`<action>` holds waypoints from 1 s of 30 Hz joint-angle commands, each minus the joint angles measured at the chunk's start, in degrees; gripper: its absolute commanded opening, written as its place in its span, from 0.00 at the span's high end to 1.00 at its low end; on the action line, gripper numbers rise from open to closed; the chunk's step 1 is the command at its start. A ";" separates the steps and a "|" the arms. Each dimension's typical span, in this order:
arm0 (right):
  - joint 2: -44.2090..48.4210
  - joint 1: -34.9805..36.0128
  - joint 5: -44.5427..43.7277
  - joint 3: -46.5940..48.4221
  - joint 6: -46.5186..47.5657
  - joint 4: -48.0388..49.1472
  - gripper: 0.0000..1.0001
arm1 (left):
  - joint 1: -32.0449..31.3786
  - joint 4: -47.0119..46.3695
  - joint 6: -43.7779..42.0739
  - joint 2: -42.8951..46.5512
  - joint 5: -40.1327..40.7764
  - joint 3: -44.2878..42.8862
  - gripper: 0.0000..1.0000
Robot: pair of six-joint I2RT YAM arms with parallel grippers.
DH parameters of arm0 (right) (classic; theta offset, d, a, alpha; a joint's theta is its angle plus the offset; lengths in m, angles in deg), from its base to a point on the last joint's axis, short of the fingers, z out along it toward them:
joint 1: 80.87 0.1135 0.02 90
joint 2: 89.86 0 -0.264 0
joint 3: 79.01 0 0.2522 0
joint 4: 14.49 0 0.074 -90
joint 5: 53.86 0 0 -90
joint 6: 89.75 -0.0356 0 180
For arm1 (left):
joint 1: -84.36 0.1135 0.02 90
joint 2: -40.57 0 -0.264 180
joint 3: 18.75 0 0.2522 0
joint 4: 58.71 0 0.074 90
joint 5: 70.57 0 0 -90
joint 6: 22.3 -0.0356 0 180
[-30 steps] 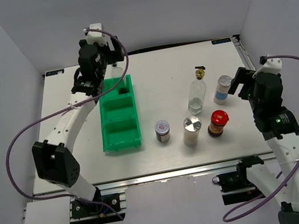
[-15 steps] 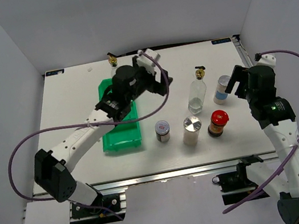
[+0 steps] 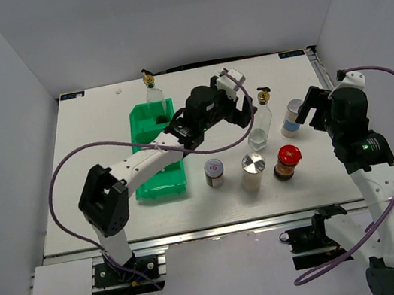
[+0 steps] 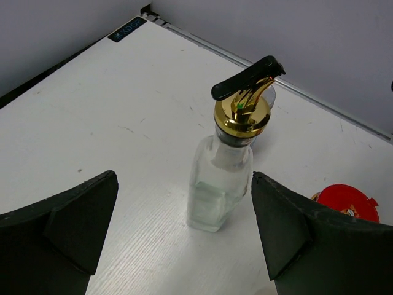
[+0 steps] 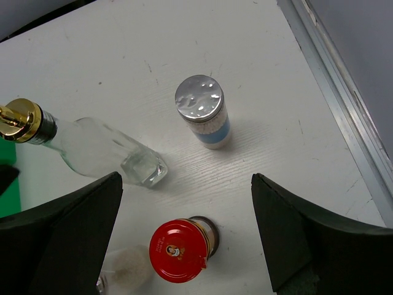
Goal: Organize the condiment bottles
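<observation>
One glass bottle [image 3: 152, 92] stands at the far end of the green bin [image 3: 157, 173]. The second glass bottle [image 3: 259, 123] stands mid-table and fills the left wrist view [image 4: 225, 178]. My left gripper [image 3: 246, 114] is open and empty just short of it, its fingers [image 4: 70, 227] wide to either side. In front stand the dark jar [image 3: 214, 172], white shaker [image 3: 253, 171] and red-lidded jar [image 3: 287, 161]. The blue-labelled jar [image 3: 292, 117] stands right of the bottle. My right gripper [image 3: 312, 108] is open and empty, above the blue-labelled jar [image 5: 202, 112] and the red-lidded jar [image 5: 181, 249].
The bin's middle and near compartments hold nothing. The left arm stretches across the bin's middle. The table's right edge rail [image 5: 334, 80] runs close to the blue-labelled jar. A grey wall backs the table.
My left arm has swung right from the bin's far end to the second bottle, leaving the first bottle standing there. The right arm has barely moved.
</observation>
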 commanded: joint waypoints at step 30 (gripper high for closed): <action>4.38 -0.14 0.64 0.25 3.08 3.06 0.10 | -3.59 -5.96 -1.99 -15.81 2.08 -18.05 0.65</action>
